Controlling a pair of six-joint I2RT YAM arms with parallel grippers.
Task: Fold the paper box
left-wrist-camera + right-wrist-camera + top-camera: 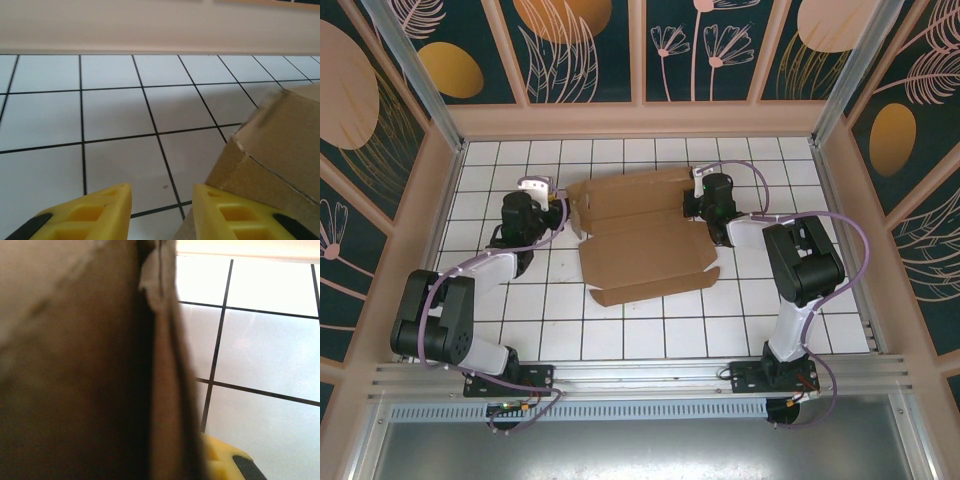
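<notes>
The part-folded brown corrugated cardboard box (640,235), lying toward the far edge of the white tiled table (520,320), is clamped at its right wall by the right fingers (225,460); the parted, empty left fingers (100,210) should be squared onto its left wall before closing.

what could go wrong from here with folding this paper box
1. The right gripper is shut on a thin flap at the right edge of the paper box. A hard pull might tear or crease the flap, or let it slip free.
2. The left gripper stands open beside the box's left side, with bare tile between its fingers. Closing here would probably miss the cardboard or nudge the box sideways.
</notes>
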